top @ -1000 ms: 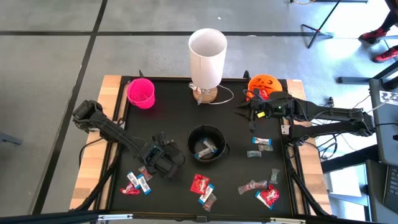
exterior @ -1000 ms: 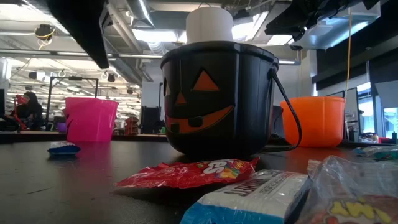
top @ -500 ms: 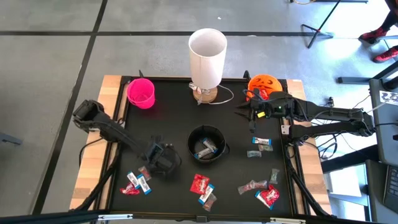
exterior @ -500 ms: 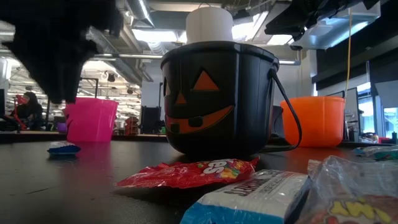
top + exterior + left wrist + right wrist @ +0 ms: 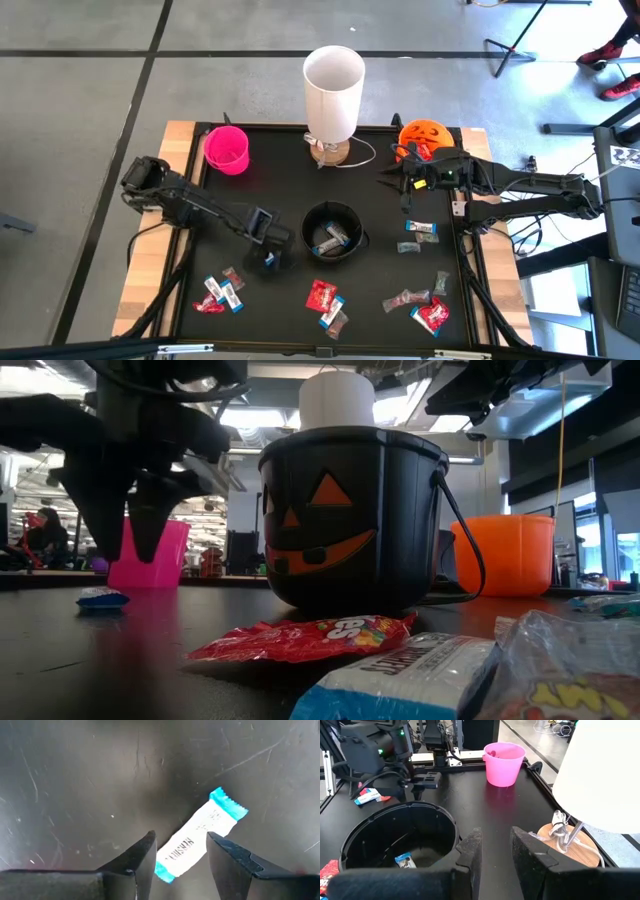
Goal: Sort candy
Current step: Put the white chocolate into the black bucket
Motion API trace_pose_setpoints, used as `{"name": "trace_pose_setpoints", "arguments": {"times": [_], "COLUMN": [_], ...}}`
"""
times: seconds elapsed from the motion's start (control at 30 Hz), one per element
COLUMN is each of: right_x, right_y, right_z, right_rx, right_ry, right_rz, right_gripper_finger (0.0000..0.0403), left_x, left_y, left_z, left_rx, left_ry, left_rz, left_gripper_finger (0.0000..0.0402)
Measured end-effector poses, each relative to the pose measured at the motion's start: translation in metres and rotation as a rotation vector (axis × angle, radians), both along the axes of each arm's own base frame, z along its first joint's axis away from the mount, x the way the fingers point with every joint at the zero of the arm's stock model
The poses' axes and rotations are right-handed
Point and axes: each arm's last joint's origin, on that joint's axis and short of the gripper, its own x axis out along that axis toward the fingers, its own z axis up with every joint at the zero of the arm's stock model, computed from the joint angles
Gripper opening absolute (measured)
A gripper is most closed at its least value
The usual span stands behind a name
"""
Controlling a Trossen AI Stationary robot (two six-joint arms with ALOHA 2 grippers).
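Note:
A blue-and-white mini bar (image 5: 200,836) lies flat on the black mat, left of the black pumpkin bucket (image 5: 332,232). My left gripper (image 5: 180,857) hangs open just above the bar, pointing down, one finger on each side of its near end, touching nothing. In the low view its fingertips (image 5: 127,555) stand clear above the bar (image 5: 100,598). More candy lies near the front edge: a left cluster (image 5: 218,292), a red packet (image 5: 322,293) and several pieces at right (image 5: 420,300). My right gripper (image 5: 388,180) waits open in the air by the orange bucket (image 5: 425,135).
The black bucket holds a few candies (image 5: 404,861). A pink cup (image 5: 227,150) stands at the far left. A white lamp (image 5: 333,85) on a wooden base stands at the far middle. In the low view a red packet (image 5: 300,637) lies before the black bucket.
My left gripper has come down toward the mat and shifted toward the black bucket, rolling about its own axis. Its fingers have opened and now straddle the blue-and-white bar. The bar has stayed where it lay.

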Motion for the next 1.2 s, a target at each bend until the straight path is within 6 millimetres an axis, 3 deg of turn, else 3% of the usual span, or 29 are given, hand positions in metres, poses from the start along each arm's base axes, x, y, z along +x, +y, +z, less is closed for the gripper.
{"name": "trace_pose_setpoints", "arguments": {"times": [0.33, 1.0, 1.2], "right_x": [0.0, 0.0, 0.0], "right_y": [0.0, 0.0, 0.0], "right_z": [0.0, 0.0, 0.0], "right_rx": [-0.001, -0.001, 0.001], "right_ry": [0.001, 0.002, -0.001], "right_rz": [0.0, 0.0, 0.0], "right_gripper_finger": [0.0099, 0.0099, 0.0099], "left_x": [0.0, -0.014, -0.014], "left_y": [-0.006, -0.012, -0.013], "left_z": [-0.001, -0.002, -0.002], "left_rx": [0.016, 0.036, 0.043], "left_ry": [-0.012, 0.104, 0.1], "left_rz": [-0.182, -0.109, -0.115], "left_gripper_finger": [0.0161, 0.0162, 0.0209]}}
